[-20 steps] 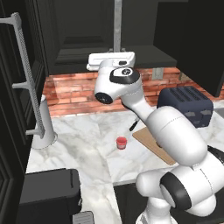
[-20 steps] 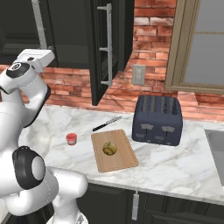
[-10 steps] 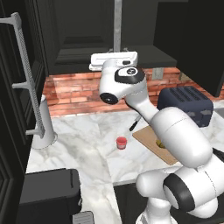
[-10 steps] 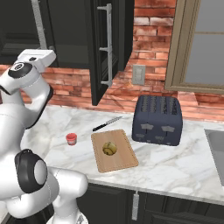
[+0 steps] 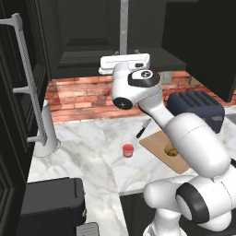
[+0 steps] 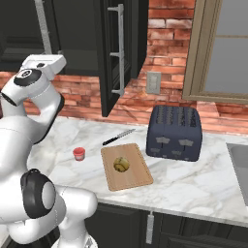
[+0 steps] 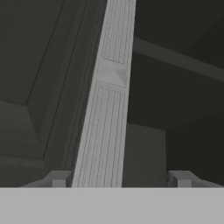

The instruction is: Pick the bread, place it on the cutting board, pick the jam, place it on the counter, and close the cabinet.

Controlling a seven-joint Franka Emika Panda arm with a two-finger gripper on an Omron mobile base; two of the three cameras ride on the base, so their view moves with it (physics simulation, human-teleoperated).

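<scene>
Looking up at the cabinet (image 6: 111, 53), the biggest thing here: only the right one of its black panelled doors hangs open above the counter (image 6: 193, 179), swung out toward the toaster (image 6: 175, 132) with its long silver bar handle (image 6: 119, 48) facing the room. A door like that should be rigid and fairly heavy on its hinges, not fragile, and the bar is the obvious place to hook or push; a flat shove on the panel near the handle edge would likely swing it too. In the hand view a ribbed silver handle (image 7: 105, 113) rises just above the gripper (image 7: 118, 177), its fingertips spread wide apart, released, holding nothing. Metal that smooth could slip, so pushing looks safer than pinching.

Down on the counter, left of the toaster, lies the cutting board (image 6: 127, 166) with the bread (image 6: 120, 164) sitting on it. Left of the board, apart from it, stands the jam (image 6: 79, 154) on the marble. Both placements look done; only the closing remains, I'd judge.
</scene>
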